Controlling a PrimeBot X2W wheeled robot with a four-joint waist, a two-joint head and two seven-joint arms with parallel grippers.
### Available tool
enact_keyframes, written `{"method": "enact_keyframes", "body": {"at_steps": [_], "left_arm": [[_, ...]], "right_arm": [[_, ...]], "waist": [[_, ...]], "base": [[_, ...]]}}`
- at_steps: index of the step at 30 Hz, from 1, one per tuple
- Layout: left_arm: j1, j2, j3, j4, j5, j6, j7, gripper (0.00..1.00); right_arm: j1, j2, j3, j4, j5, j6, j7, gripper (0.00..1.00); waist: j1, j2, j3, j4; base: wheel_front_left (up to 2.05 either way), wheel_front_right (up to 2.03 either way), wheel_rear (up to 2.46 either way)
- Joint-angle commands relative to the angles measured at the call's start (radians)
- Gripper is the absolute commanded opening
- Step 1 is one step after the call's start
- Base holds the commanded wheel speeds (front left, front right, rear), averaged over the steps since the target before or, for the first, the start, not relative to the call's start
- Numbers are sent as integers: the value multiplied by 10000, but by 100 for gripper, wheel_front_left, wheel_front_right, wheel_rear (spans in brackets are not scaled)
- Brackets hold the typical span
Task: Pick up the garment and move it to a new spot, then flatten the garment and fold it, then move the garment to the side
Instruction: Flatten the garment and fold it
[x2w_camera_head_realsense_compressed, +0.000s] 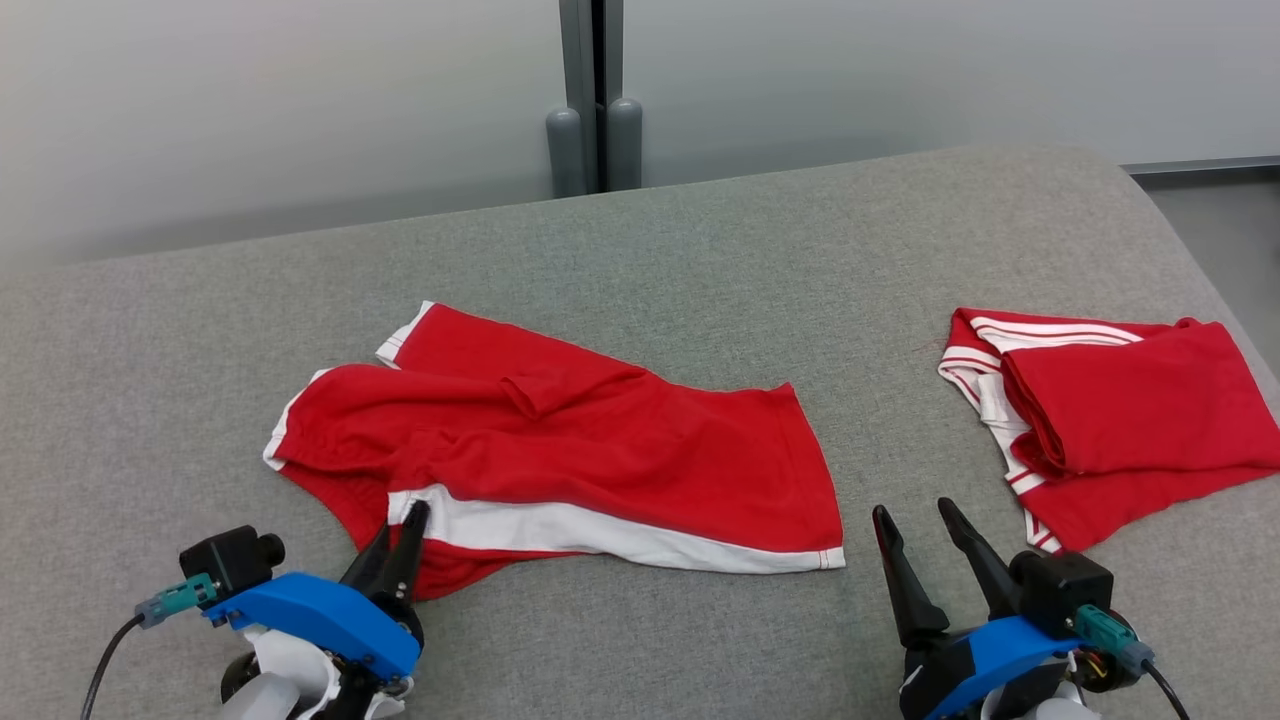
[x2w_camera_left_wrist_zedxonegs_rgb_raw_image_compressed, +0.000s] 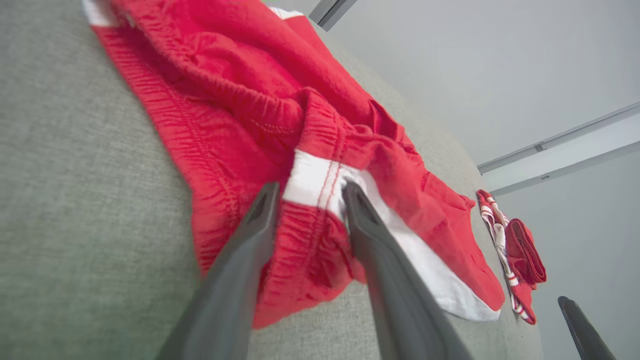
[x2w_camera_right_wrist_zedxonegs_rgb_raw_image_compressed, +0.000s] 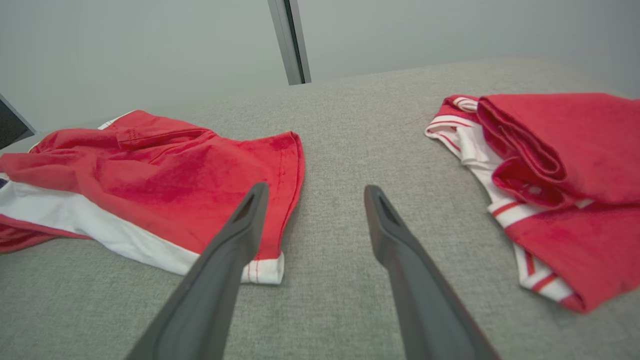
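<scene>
Left gripper (x2w_camera_head_realsense_compressed: 402, 528) stands at the waist end of the garment, jaws partly apart, with the cloth lying between them; no firm pinch is visible, so treat it as not yet gripping. Right gripper (x2w_camera_head_realsense_compressed: 912, 510) is wide open and holds nothing. The grey padded surface (x2w_camera_head_realsense_compressed: 640, 250) carries everything. The garment (x2w_camera_head_realsense_compressed: 600, 450), a pair of red shorts, lies crumpled and unfolded left of the middle of the surface, toward the near edge. Its long axis runs roughly along that near edge, waist end toward the left edge and leg hem toward the right edge. A second, folded red garment (x2w_camera_head_realsense_compressed: 1120, 400) rests by the right edge, well apart from the first. The governing relation is as follows: the garment extends away from the left gripper toward the right, so the left arm is the nearer one at the waist end, while the right gripper sits near the hem corner (x2w_camera_head_realsense_compressed: 835, 556), on its near-right side and clear of it. In the left wrist view, the fingers (x2w_camera_left_wrist_zedxonegs_rgb_raw_image_compressed: 260, 220) slope down onto the cloth and straddle the gathered waistband (x2w_camera_left_wrist_zedxonegs_rgb_raw_image_compressed: 220, 165) where the white side stripe (x2w_camera_left_wrist_zedxonegs_rgb_raw_image_compressed: 315, 175) meets it. The left forearm comes in low from the near left corner; the right forearm comes in from the near edge, fingers pointing toward the far edge above bare surface. Judgement: a lift calls for both ends held, and the hem end is unheld.
</scene>
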Motion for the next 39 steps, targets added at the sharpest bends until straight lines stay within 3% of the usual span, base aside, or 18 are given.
{"method": "enact_keyframes", "body": {"at_steps": [1, 6, 18, 28, 29, 30, 31, 39], "left_arm": [[-176, 96, -86, -5, 51, -73, -84, 0], [-335, 193, -309, -59, 151, -73, -462, 0], [-512, 73, -809, -97, 306, -75, -932, 0], [-777, 21, -1186, -15, 224, -73, -1021, 0], [-796, 9, -1228, 0, 207, -75, -1017, 0], [-829, -4, -1262, 8, 191, -75, -1019, 0], [-866, -13, -1291, 10, 175, -73, -1029, 0], [-876, 56, -1196, -143, 344, -75, -1084, 0]], "right_arm": [[-61, -22, -16, 21, 39, 1, -29, 100], [13, -21, 14, 295, 94, 1, -30, 100], [-45, -31, 1286, 1452, 1046, 1, -29, 100], [-739, -145, 1377, 2145, 415, 1, -29, 100], [-800, -142, 1401, 2285, 342, 1, -29, 65], [-880, -136, 1385, 2371, 312, 1, -29, 43], [-939, -131, 1404, 2443, 250, 1, -29, 0], [-878, -180, 1062, 1951, 311, 1, -30, 0]], "waist": [[0, -1, -3, 4], [0, -1, -13, 63], [0, -1, 10, 288], [0, -1, 124, 509], [0, -1, 131, 531], [0, -1, 141, 553], [0, -1, 150, 571], [0, -1, -111, 531]], "base": [[0, 0, 0], [0, 0, 0], [0, 0, 0], [0, 0, 0], [0, 0, 0], [0, 0, 0], [0, 0, 0], [0, 0, 0]]}}
